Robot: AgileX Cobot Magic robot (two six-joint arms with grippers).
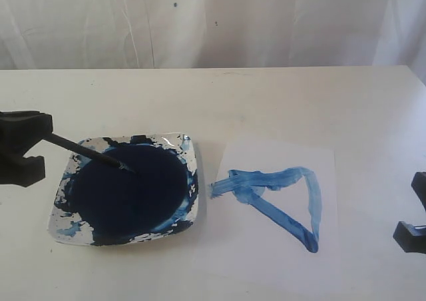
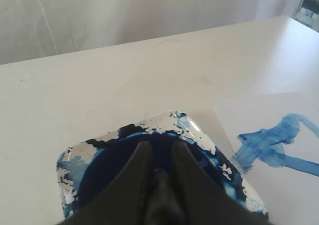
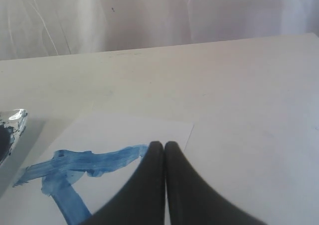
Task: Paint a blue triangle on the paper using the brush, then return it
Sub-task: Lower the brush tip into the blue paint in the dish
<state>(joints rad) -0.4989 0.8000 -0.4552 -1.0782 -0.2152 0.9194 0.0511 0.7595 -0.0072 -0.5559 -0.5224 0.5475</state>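
The black-handled brush (image 1: pixel 90 153) slants down from my left gripper (image 1: pixel 44 145) at the table's left, and its tip rests in the dark navy paint pool (image 1: pixel 133 194). In the left wrist view the left gripper (image 2: pixel 162 146) is shut on the brush (image 2: pixel 160 182), right above the pool. To the right of the dish, the white paper (image 1: pixel 286 156) carries the blue triangle (image 1: pixel 266 179) of three thick strokes; part of that blue triangle (image 3: pixel 89 161) shows just beyond my right gripper (image 3: pixel 160 145). That right gripper (image 1: pixel 414 214) is shut and empty at the table's right edge, beside the paper (image 3: pixel 124 130).
A square paint dish (image 1: pixel 170 141), its rim splattered with blue, sits left of the paper. White cloth hangs behind the white table (image 1: pixel 279 101).
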